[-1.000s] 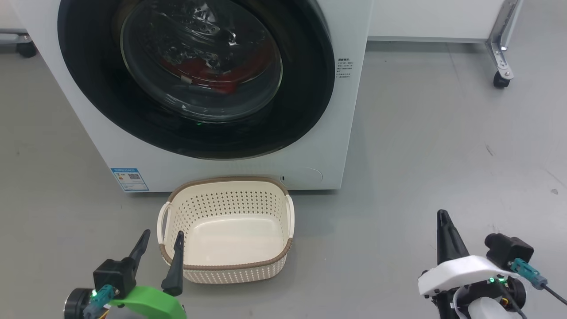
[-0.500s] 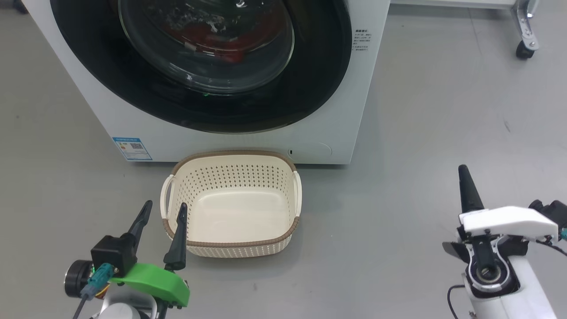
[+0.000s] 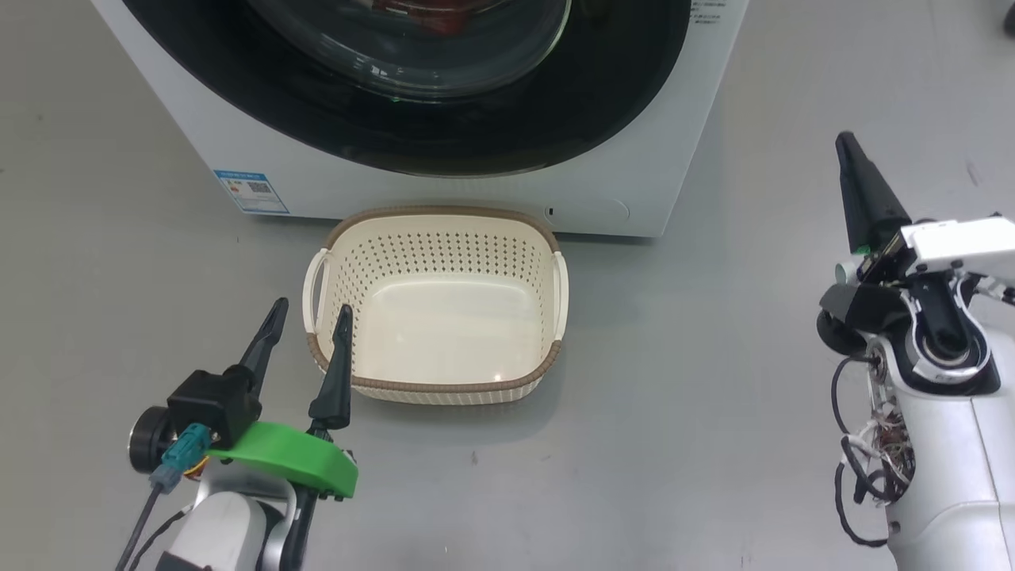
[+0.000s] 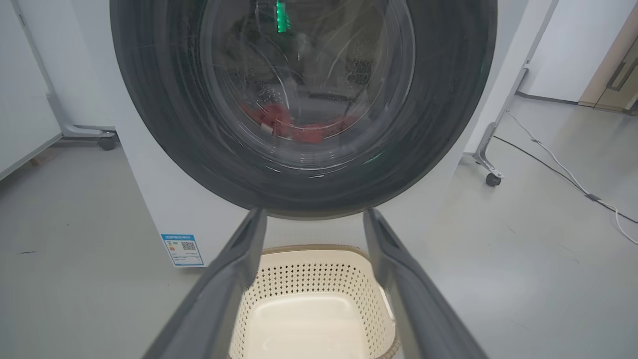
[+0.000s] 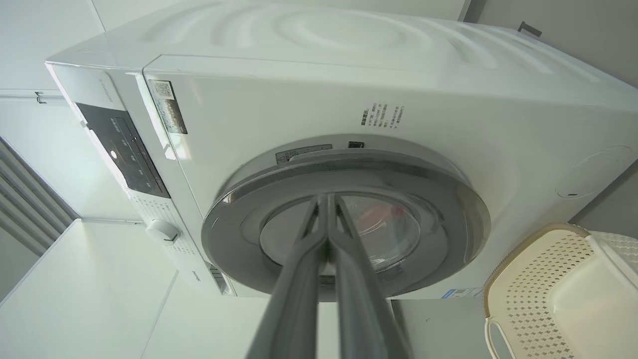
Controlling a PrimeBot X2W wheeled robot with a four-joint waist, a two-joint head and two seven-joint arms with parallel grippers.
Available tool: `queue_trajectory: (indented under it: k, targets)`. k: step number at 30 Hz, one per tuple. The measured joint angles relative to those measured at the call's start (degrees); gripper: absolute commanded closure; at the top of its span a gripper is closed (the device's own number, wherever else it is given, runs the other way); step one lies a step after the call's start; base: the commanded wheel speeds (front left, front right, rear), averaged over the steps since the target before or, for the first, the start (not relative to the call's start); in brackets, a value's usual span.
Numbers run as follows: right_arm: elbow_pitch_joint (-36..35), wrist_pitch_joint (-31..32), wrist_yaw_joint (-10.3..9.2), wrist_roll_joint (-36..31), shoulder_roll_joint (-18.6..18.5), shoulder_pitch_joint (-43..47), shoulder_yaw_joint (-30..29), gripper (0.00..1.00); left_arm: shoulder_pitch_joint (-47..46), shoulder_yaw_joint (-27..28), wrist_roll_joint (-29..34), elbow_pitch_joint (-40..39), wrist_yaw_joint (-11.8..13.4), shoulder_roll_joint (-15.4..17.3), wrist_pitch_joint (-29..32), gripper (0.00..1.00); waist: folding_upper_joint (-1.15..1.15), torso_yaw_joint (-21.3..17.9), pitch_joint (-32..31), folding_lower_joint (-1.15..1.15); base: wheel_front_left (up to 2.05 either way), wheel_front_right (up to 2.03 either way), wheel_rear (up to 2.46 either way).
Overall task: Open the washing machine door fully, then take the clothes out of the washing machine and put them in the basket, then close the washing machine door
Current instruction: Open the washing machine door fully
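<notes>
**Door slightly ajar, basket before the machine, both grippers free**

The washing machine [image 3: 476,193] is seen from above in the head view, with its door [image 3: 618,103] standing a little off the white front. A blue sticker [image 3: 250,192] is fixed at the lower left corner of that front. Through the glass of the door, red clothes [image 4: 279,117] are seen at the bottom of the drum in the left wrist view.

The basket [image 3: 448,325] is set on the grey floor [image 3: 714,357] just in front of the machine, below the door, with its far rim close to the machine's base.

The left gripper [image 3: 311,311] is held low at the basket's near left corner. Its jaws are spread wide and nothing is gripped. One fingertip is seen over the basket's rim, the other outside its left handle.

The right gripper [image 3: 845,143] is raised to the right of the machine, well apart from the basket. Its jaws are pressed together with nothing between them. In the right wrist view they are pointed at the door's window.
</notes>
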Motion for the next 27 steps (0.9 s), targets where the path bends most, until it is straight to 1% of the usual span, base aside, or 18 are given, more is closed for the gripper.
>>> queue_trajectory:
  k: [2, 8, 13, 14, 21, 27]
  targets:
    - [-0.08, 1.58, -0.99, 0.9, -0.15, -2.16, 0.02, 1.0, -0.71, -0.23, -0.23, -0.3, -0.32, -0.91, 0.0, 0.0, 0.0, 0.52, 0.96, 0.0, 0.0, 0.0, 0.0]
    - [0.15, 4.85, -3.82, 1.05, -2.49, -9.0, 0.27, 1.0, -2.88, -0.7, 0.1, -0.51, -0.7, -0.88, 0.0, 0.0, 0.0, 1.97, 3.86, 0.0, 0.0, 0.0, 0.0]
    - [1.57, 7.01, -5.77, 1.35, -4.15, -14.29, 0.26, 1.0, -4.33, -1.29, 0.36, -0.46, -0.85, -0.91, -0.01, 0.0, 0.0, 3.1, 6.19, 0.0, 0.0, 0.0, 0.0]
    - [1.57, 7.01, -5.77, 1.35, -4.15, -14.29, 0.26, 1.0, -4.33, -1.29, 0.36, -0.46, -0.85, -0.91, -0.01, 0.0, 0.0, 3.1, 6.19, 0.0, 0.0, 0.0, 0.0]
    - [4.09, 8.35, -7.87, 1.88, -6.2, -21.25, -0.49, 1.0, -6.06, -1.74, 0.77, 0.23, -0.98, -1.05, -0.05, 0.0, 0.0, 4.97, 8.7, 0.0, 0.0, 0.0, 0.0]
    - [6.24, 9.35, -8.88, 1.86, -8.23, -26.44, -0.68, 1.0, -7.25, -1.98, 1.12, 0.74, -1.37, -1.78, -0.07, 0.0, 0.0, 6.83, 10.44, 0.0, 0.0, 0.0, 0.0]
